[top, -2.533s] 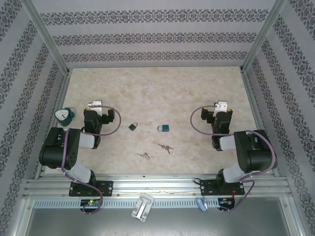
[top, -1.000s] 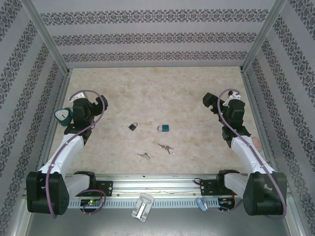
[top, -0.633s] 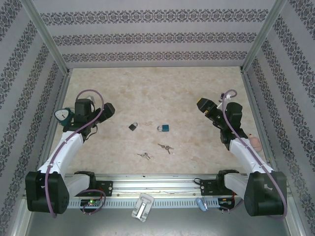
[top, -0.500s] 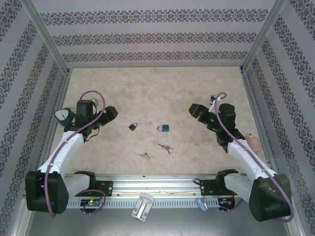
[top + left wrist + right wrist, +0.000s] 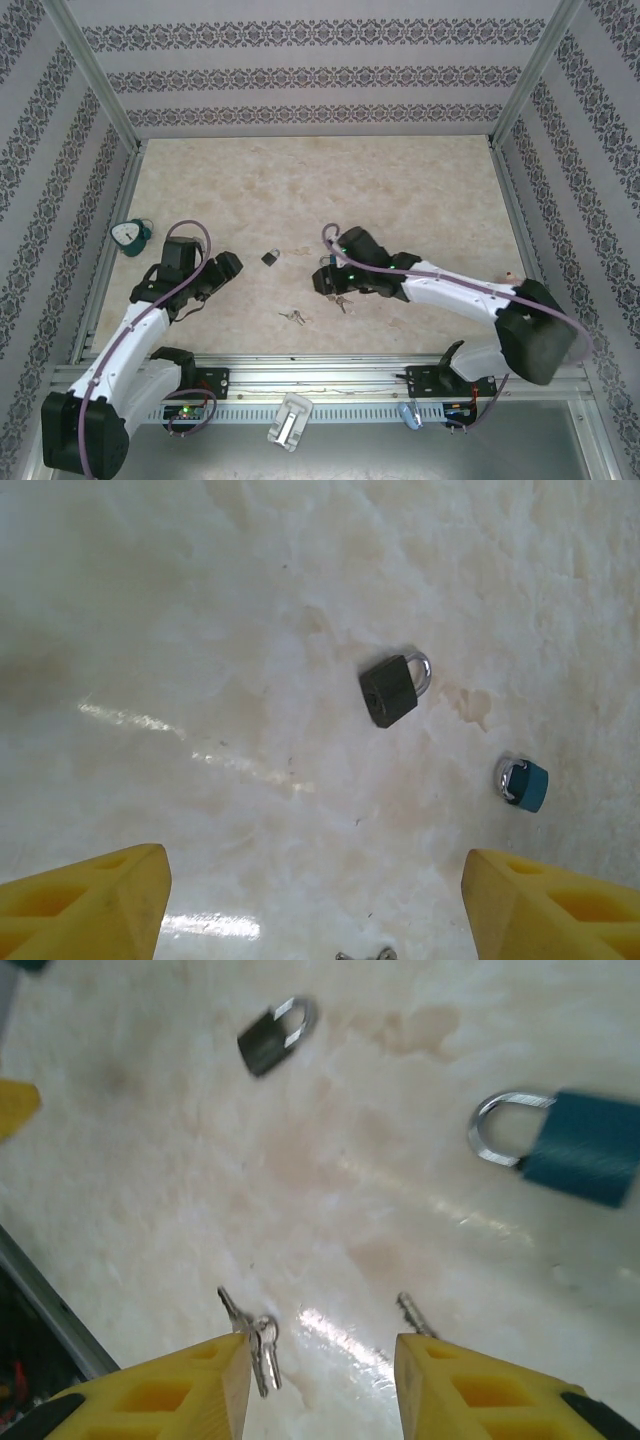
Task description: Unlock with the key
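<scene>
Since before, the right fingers [image 5: 150, 1390] are swung over to the light, slippery keys [image 5: 257, 1344], spread and empty like the left fingers [image 5: 80, 900], and the flat head is best pinched.

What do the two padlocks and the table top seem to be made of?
Black padlock: dark matte body, shiny steel-like shackle. Teal padlock: painted or plastic-covered body, bright metal shackle. Table: glossy marble-patterned surface, perhaps laminate; it reflects light.

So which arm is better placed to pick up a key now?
Right. The right gripper hovers over the keys, jaws open; the left gripper sits farther away, nearer the black padlock.
</scene>
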Controlling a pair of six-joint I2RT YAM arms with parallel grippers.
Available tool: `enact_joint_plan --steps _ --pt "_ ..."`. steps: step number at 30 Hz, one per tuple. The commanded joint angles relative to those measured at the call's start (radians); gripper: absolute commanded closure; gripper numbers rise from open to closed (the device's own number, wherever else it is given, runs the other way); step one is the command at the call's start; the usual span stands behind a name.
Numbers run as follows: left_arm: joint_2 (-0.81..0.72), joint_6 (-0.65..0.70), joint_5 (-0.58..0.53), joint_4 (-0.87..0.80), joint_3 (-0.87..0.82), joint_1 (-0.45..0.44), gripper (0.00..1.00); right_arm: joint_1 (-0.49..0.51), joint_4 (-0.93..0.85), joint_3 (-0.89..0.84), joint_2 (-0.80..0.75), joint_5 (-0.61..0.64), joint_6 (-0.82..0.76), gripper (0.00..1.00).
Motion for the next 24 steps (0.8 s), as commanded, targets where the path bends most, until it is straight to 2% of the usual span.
enact_joint_plan --steps 1,4,13,17,24 --pt "-0.037 -0.063 -0.036 -0.081 -0.024 -0.011 0.24 0.081 -0.067 0.076 0.083 0.065 0.001 0.53" --pt "-0.049 -0.072 -0.047 -0.1 -0.037 -0.011 0.23 0.107 -0.104 0.132 0.169 0.034 0.045 0.56" --pt "-0.015 -0.077 -0.061 -0.082 -0.044 -0.01 0.22 0.175 -0.242 0.293 0.366 -0.036 0.072 0.56" --pt "-0.007 -0.08 -0.062 -0.081 -0.052 -0.011 0.22 0.184 -0.268 0.337 0.421 -0.071 0.087 0.56" --pt "-0.015 -0.085 -0.072 -0.081 -0.061 -0.01 0.22 0.189 -0.336 0.397 0.487 -0.051 0.089 0.54"
